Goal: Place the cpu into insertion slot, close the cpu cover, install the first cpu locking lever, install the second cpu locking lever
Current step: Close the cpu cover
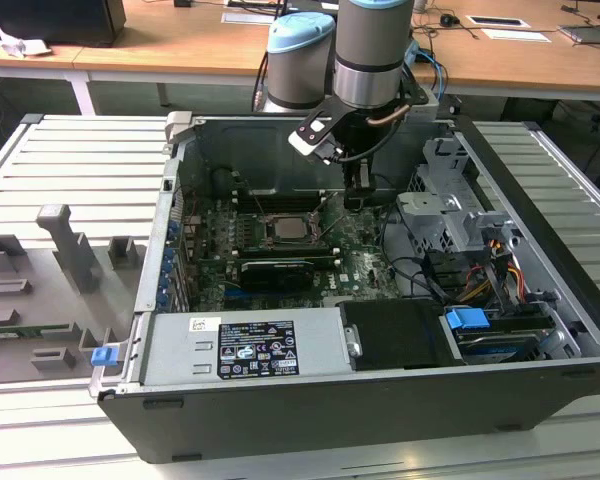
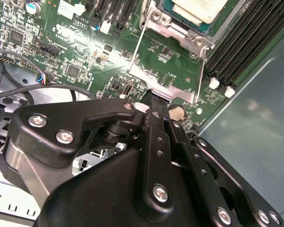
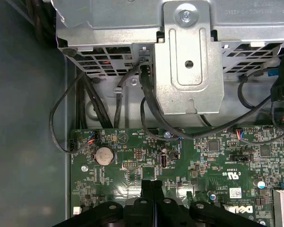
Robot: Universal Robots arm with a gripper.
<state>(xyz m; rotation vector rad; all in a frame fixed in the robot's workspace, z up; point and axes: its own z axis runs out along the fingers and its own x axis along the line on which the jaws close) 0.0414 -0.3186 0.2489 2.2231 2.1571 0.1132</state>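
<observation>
The cpu [image 2: 199, 9] lies in the insertion slot [image 2: 180, 29], its pale metal top showing; in the exterior view the cpu [image 1: 288, 228] sits mid-motherboard. The cpu cover [image 2: 173, 92] stands swung open, and green board shows through its cut-out. My gripper [image 2: 154, 98] is shut, its black fingers pressed together with nothing visible between them. Its tip is right at the cover's free edge; I cannot tell whether they touch. In the exterior view the gripper [image 1: 355, 198] hangs inside the case, to the exterior view's right of the slot. In the first wrist view the gripper [image 3: 152, 183] is above the board.
The open computer case [image 1: 380, 420] walls in the motherboard [image 3: 132, 165]. Black memory slots [image 2: 246, 33] run beside the socket. A metal drive cage [image 3: 187, 56] with black cables [image 3: 151, 109] and a coin battery [image 3: 104, 154] lie beyond the fingers. A power supply [image 1: 245, 345] sits at the front.
</observation>
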